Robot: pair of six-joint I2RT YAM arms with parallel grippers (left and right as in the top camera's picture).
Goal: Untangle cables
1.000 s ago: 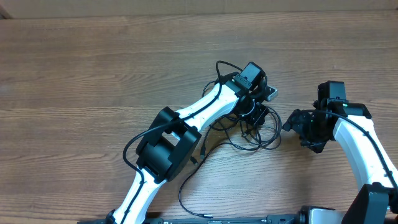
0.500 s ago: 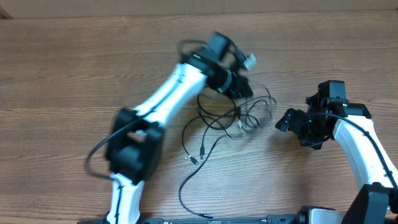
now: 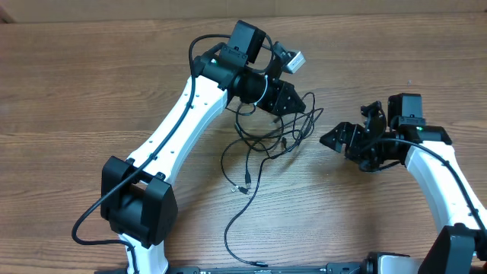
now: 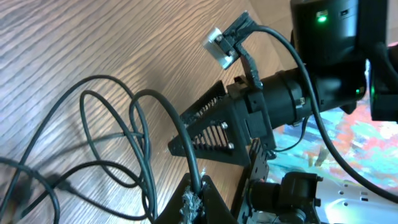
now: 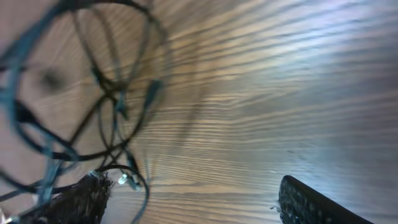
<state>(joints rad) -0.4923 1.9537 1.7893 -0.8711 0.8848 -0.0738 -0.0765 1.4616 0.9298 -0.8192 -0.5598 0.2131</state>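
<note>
The cables (image 3: 262,143) lie as a loose tangle of thin black loops in the middle of the table. One long strand trails down to the near edge (image 3: 240,251). My left gripper (image 3: 291,106) hangs over the tangle's upper side. It is shut on one black cable (image 4: 198,177), which runs up out of the pinched jaws (image 4: 196,202). My right gripper (image 3: 344,126) is open just right of the tangle and holds nothing. In the right wrist view the loops (image 5: 93,93) and a small silver plug (image 5: 122,180) lie beside its left finger (image 5: 74,202).
Bare wooden tabletop (image 3: 91,91) stretches left of and behind the tangle. Two small plug ends (image 3: 243,186) lie below the loops. The left arm (image 3: 175,129) crosses the table's left half. The right arm (image 3: 445,175) stands along the right edge.
My left gripper has swung up and to the left, dragging the tangle with it and spreading the loops. My right gripper has moved left toward the tangle and opened a little wider.
</note>
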